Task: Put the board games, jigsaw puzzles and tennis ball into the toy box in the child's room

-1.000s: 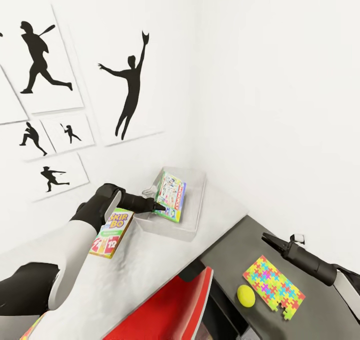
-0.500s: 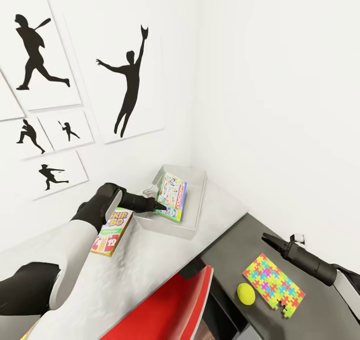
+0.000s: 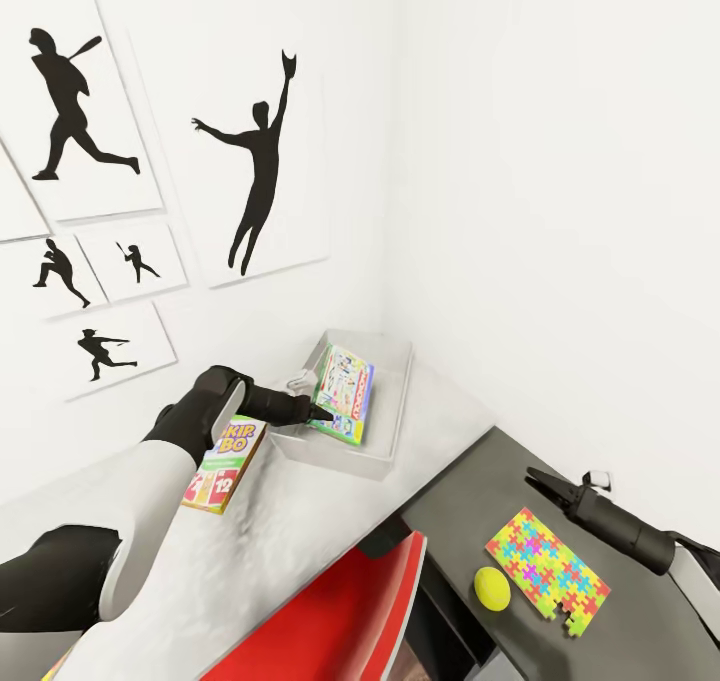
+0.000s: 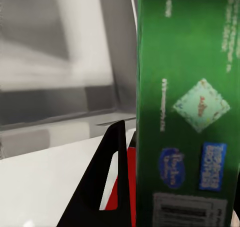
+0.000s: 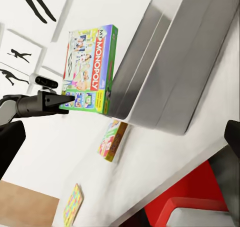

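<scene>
In the head view the left gripper (image 3: 322, 413) has its fingers closed on the lower edge of the Monopoly board game (image 3: 343, 393), which stands tilted on that edge over the toy box (image 3: 392, 401) — long axis running up and away from the fingers toward the far wall, printed face turned toward the room. Behind the fingers, the Skip-Bo box (image 3: 224, 464) lies flat on the white desk (image 3: 300, 541), partly under the arm. The right gripper (image 3: 541, 483) hovers with its fingers wide open and holding nothing, just beyond the jigsaw puzzle (image 3: 547, 571) and tennis ball (image 3: 491, 588) on the dark cabinet (image 3: 450, 501). In the left wrist view the box's green edge rises straight out ahead of a dark finger (image 4: 107, 177); the pinch looks thin and near one end, so the box could pivot or slip. In the right wrist view the Monopoly board game (image 5: 90, 69) hangs upright at the toy box's near wall (image 5: 150, 87), held by its lowest edge — if released this steep it may catch the rim and topple outward onto the desk, or lean propped instead of lying flat, crowding out the other toys.
</scene>
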Motion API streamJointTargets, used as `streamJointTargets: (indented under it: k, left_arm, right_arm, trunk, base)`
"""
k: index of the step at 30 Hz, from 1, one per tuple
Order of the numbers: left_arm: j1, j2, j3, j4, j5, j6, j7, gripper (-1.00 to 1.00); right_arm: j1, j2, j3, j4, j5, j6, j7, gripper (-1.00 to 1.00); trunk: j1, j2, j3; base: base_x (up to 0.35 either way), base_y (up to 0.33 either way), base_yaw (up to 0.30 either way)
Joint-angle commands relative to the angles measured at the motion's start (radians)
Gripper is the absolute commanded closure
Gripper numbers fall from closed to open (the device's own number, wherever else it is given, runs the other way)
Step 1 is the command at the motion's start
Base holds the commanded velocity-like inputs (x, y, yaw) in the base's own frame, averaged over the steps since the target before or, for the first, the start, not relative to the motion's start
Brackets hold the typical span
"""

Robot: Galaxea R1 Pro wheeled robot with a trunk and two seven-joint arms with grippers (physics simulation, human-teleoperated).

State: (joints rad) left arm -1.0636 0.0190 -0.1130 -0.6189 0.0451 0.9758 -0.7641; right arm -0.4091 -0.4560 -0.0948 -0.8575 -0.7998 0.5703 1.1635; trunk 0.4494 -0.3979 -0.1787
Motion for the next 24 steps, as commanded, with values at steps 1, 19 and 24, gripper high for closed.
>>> streamJointTargets:
  k: [1, 19, 24]
  left_arm:
    - [-0.001, 0.002, -0.004, -0.001, 0.005, 0.006, 0.000, 1.00]
    - [-0.001, 0.003, -0.004, -0.001, 0.005, 0.006, 0.000, 1.00]
    - [-0.001, 0.003, -0.004, -0.001, 0.006, 0.005, 0.000, 1.00]
  right_arm:
    - [-0.001, -0.002, 0.000, 0.000, -0.006, 0.008, 0.000, -1.00]
    - [-0.001, -0.006, 0.000, 0.000, -0.006, 0.011, -0.001, -1.00]
    - [-0.001, -0.006, 0.000, 0.000, -0.006, 0.011, -0.001, -1.00]
  trunk:
    - [0.001, -0.002, -0.002]
    - [0.001, -0.002, -0.002]
    - [0.001, -0.002, -0.002]
  base:
    - [0.000, 0.000, 0.000]
    - [0.011, 0.000, 0.000]
    - [0.061, 0.000, 0.000]
